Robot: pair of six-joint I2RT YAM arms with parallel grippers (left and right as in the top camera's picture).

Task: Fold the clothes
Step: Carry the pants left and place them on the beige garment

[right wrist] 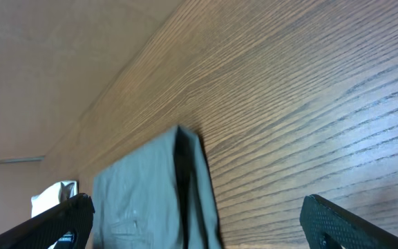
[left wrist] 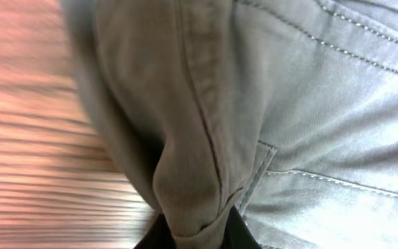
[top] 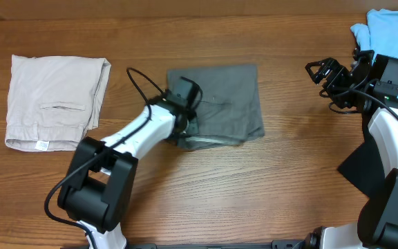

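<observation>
Pinching a raised fold of dark grey shorts (left wrist: pixel 192 166) at their left edge, left gripper (top: pixel 187 119) clenched on cloth. Lying mid-frame on table (top: pixel 254 194), spreading rightward from the grip. Hanging released at upper right, well apart: right gripper (top: pixel 320 81).

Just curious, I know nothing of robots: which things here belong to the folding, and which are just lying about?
In the job: dark grey shorts; left tool, shut on their edge; folded beige shorts.
Lying about: light-blue shirt.
</observation>
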